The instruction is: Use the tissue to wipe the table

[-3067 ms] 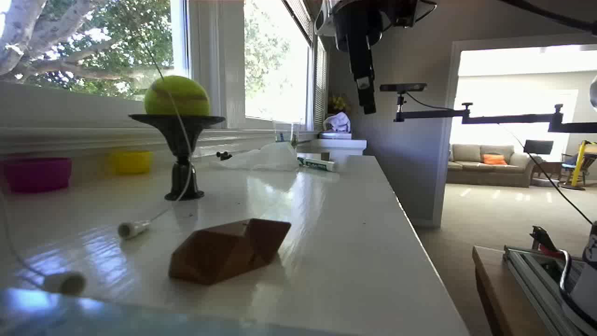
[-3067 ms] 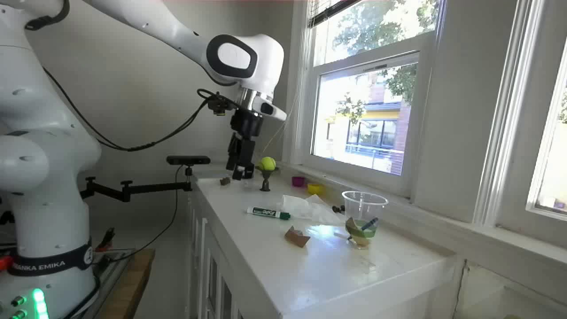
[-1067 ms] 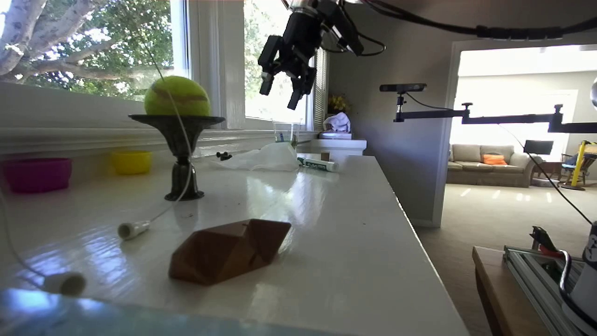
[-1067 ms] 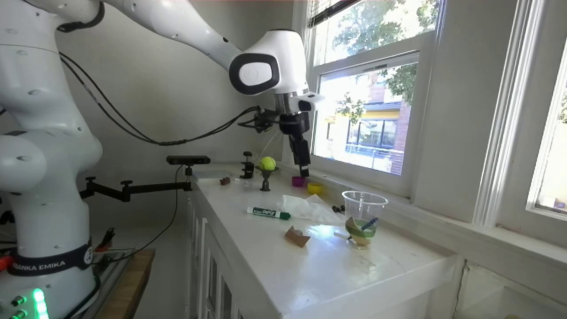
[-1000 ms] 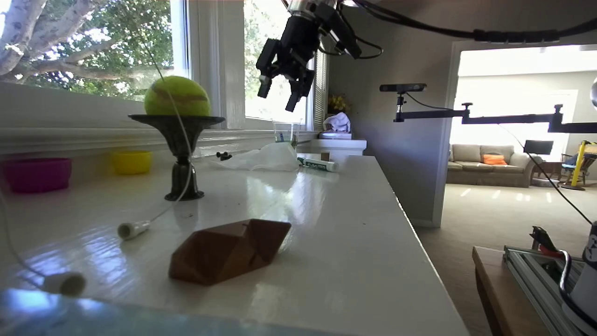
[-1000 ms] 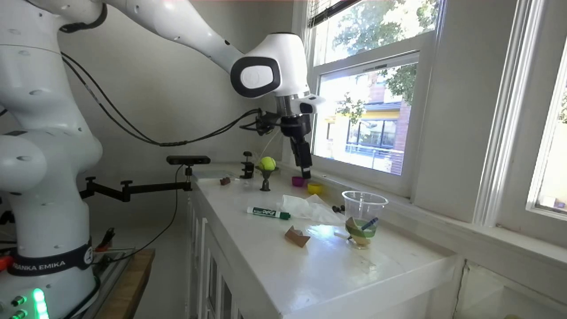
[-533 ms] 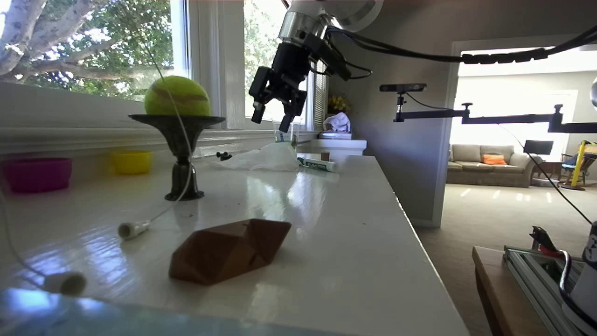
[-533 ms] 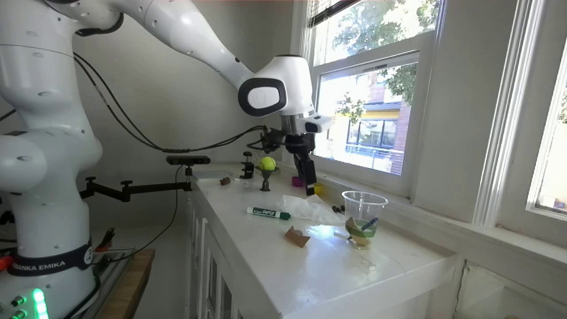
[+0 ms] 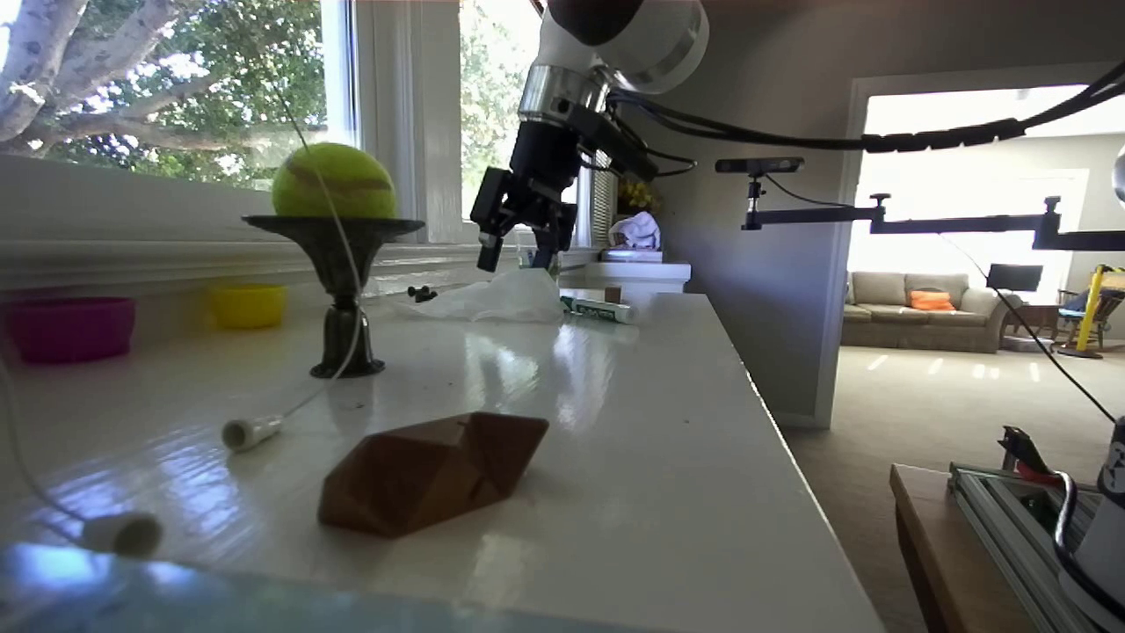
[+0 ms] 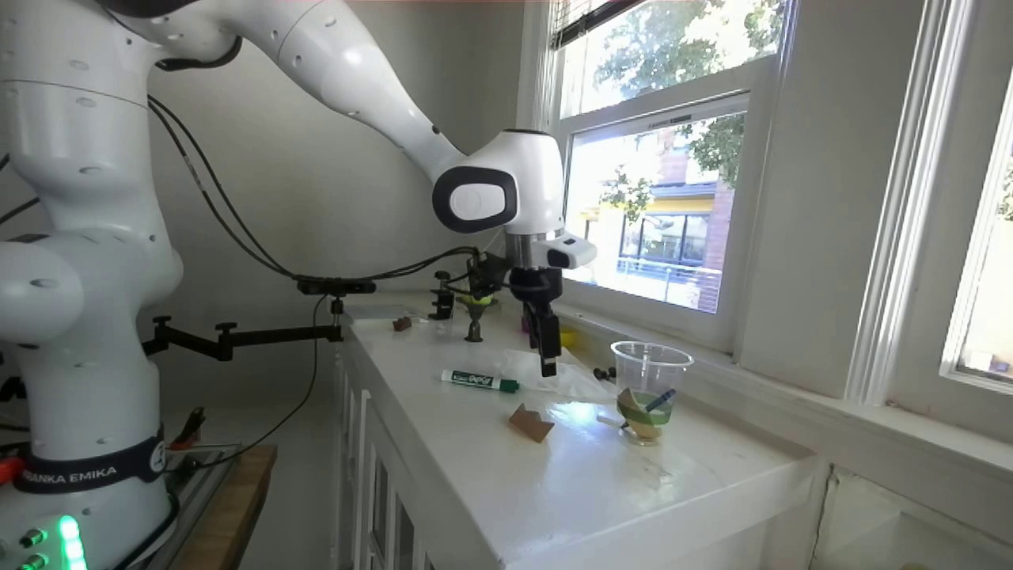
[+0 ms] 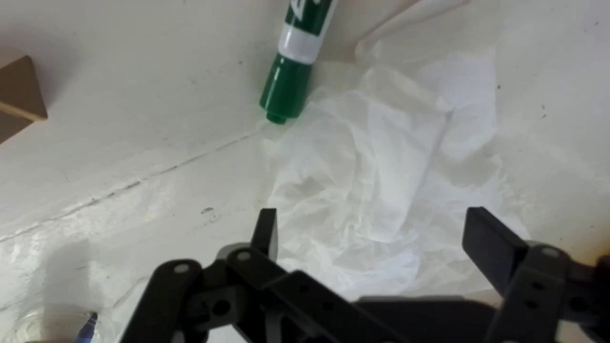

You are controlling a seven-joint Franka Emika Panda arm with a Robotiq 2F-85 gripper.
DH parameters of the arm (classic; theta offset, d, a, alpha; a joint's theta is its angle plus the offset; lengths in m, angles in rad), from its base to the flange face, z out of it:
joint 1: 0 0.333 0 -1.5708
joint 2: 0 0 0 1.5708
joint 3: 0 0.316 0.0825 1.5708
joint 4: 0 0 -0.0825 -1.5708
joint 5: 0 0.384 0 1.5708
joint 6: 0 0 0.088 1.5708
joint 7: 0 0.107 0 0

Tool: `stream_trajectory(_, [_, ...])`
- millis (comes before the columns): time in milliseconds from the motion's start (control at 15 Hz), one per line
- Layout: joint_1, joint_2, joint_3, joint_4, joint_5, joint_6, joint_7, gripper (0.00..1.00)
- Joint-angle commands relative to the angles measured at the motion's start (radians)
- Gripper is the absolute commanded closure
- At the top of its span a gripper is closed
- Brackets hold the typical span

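1. I counted one table, long, white and glossy, its top specked with dark marks.
2. One white arm reached out over the table, its end pointing downward.
3. One black gripper hung over the tissue; its two jaws stood wide apart and had hold of nothing. Whether a tip touched the tissue I could not tell.
4. I counted one tissue, white and crumpled, lying on the table; in the wrist view it showed between the jaws and beyond them.
5. One clear cup stood upright near the tissue, one blue stick tilted inside.
6. One dark stand stood upright, well apart from the tissue, bearing one tennis ball.
7. Two bowls were noted, one purple bowl and one yellow bowl, with a gap between them.
8. One marker, white and green, lay just beside the tissue, cap nearest.
9. One brown block lay near the stand, a second brown block near the marker: two in all.
10. Two white cord ends lay on the table in an exterior view.
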Motion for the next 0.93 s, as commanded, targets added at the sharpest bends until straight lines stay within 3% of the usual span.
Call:
stream_trajectory(0, [-0.009,0.035,0.007,-0.001,-0.013,0.023,-0.008,0.0])
stream_trajectory(67, [-0.01,0.041,0.008,0.0,-0.013,0.023,-0.008,0.0])
stream_trajectory(133, [-0.009,0.043,0.009,0.001,-0.008,0.025,-0.012,0.25])
stream_trajectory(200, [-0.009,0.047,0.01,0.003,-0.005,0.026,-0.011,0.26])
stream_trajectory(400, [-0.009,0.041,0.012,0.012,0.006,0.045,-0.01,0.5])
stream_trajectory(467, [-0.01,0.042,0.011,0.002,-0.002,0.027,0.002,0.31])
stream_trajectory(667, [-0.009,0.042,0.012,0.008,-0.002,0.032,0.002,0.49])
stream_trajectory(867, [-0.009,0.042,0.012,0.009,-0.002,0.032,0.002,0.49])
